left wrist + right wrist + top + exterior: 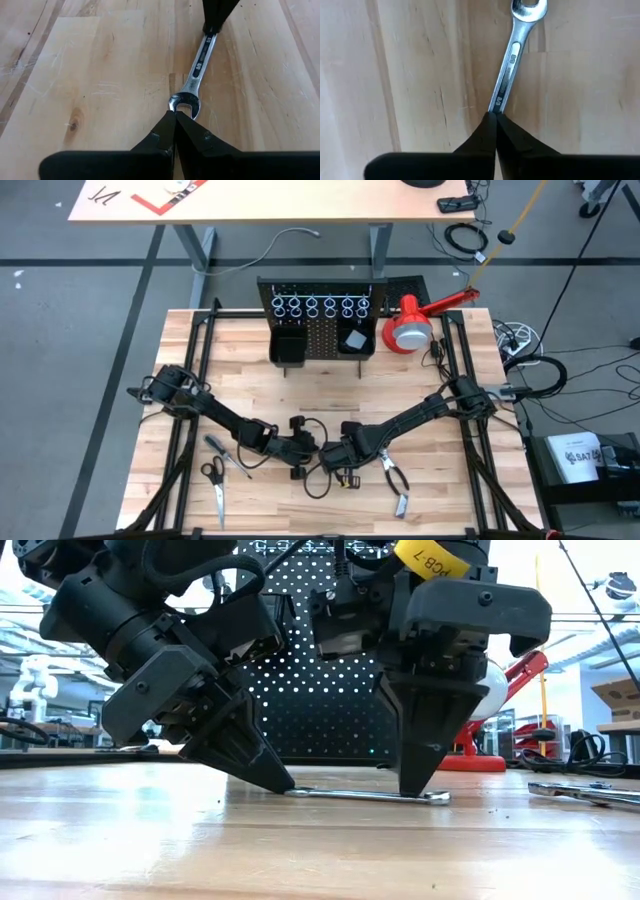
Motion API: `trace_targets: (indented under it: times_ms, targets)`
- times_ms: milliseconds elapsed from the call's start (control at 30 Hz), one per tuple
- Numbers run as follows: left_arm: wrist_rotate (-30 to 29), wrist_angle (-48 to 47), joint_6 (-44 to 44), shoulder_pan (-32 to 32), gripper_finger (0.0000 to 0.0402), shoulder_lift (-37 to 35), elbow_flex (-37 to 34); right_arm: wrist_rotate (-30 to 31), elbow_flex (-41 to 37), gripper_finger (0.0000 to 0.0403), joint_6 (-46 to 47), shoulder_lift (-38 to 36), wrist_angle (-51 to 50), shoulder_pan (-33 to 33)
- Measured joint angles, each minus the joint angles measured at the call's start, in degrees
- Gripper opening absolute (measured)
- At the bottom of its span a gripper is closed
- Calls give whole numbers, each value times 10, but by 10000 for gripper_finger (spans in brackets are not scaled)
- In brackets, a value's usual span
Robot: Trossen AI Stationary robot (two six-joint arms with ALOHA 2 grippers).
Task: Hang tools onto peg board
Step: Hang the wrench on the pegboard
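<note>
A silver wrench (365,795) lies flat on the wooden table between my two grippers. It also shows in the left wrist view (197,65) and the right wrist view (507,70). My left gripper (175,114) is shut at the wrench's open end. My right gripper (493,115) is shut on top of the shank toward the other end. The black peg board (320,320) stands at the table's far edge with a row of silver rings and two black bins. Scissors (213,480), a screwdriver (222,452) and pliers (395,480) lie on the table. My left gripper's shut fingertips touch the wrench's open-end head (184,102), slanting down from the table's left. The wrench lies flat on the table. My right gripper's shut fingertips rest on the wrench's shank (496,105) near the end away from the open head, pointing down. The wrench's end (440,798) sticks out past them.
A red-and-white lamp (415,325) lies to the right of the peg board. The arms' own black cables (320,480) loop above the table near both grippers. The pliers also show in the low view (580,792) to the right of my right gripper.
</note>
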Motion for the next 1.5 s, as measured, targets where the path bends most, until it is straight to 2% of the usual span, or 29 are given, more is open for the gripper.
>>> trace_targets:
  times_ms: [133, 433, 600, 833, 1267, 1500]
  targets:
    - [0, -7, -1, 0, 17, -1, 1, -3, 0, 35, -3, -12, -26, 14]
    - [0, -10, -1, 0, 17, -1, 1, 2, 1, 156, -4, -5, -38, 33]
    - [-1, -12, -2, 0, 17, -1, 1, -3, 4, 181, -19, 16, -29, 25]
    - [-1, -12, -2, 0, 17, -2, 1, -27, 3, 159, -46, 17, -14, 4]
    - [-4, -12, 3, 0, 17, -2, 1, -30, 3, 43, -62, 25, -1, -8]
    - [-5, -11, 3, 0, 17, -2, 1, -30, 3, 40, -62, 25, -1, -8]
